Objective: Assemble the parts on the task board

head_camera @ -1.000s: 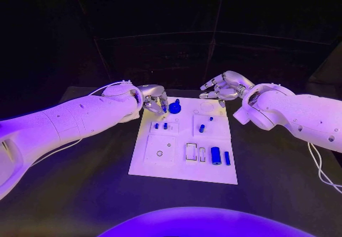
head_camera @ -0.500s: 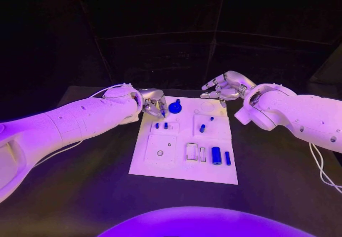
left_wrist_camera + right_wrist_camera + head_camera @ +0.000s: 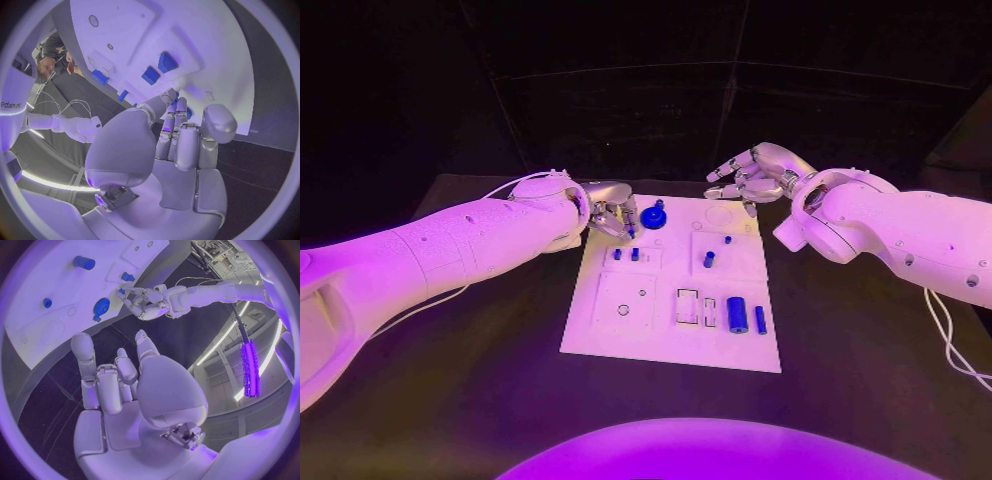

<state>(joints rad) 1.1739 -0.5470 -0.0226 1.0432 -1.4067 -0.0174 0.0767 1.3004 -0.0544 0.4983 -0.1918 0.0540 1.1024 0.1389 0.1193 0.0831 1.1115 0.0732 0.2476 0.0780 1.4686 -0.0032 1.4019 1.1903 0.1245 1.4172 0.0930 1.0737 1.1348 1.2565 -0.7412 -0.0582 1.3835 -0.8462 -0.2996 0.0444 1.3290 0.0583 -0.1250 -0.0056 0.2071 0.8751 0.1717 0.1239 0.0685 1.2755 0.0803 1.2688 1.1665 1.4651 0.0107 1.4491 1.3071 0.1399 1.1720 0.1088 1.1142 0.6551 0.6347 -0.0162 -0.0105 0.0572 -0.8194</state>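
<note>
The white task board (image 3: 661, 345) lies in the middle of the table. A round blue part (image 3: 653, 217) stands near its far edge, and two short blue pegs (image 3: 626, 254) stand behind a recessed square. My left hand (image 3: 610, 212) hovers over the far left corner, fingers pointing down and drawn together with the thumb. They pinch what looks like a small blue part (image 3: 187, 113) just left of the round part. My right hand (image 3: 750, 178) floats above the far right corner with its fingers spread and nothing in them. In the right wrist view, the left hand (image 3: 149, 301) hangs beside the round part (image 3: 100, 307).
On the board's right half are a blue peg (image 3: 708, 260), a smaller one (image 3: 727, 240), a thick blue cylinder (image 3: 737, 315) and a thin blue bar (image 3: 760, 319). A rectangular slot (image 3: 687, 306) and a square recess (image 3: 625, 300) lie nearer me. Black table surrounds the board.
My left hand has drawn a little away from the round blue part, its fingertips now lower over the board's far left corner. The right hand has stayed put.
</note>
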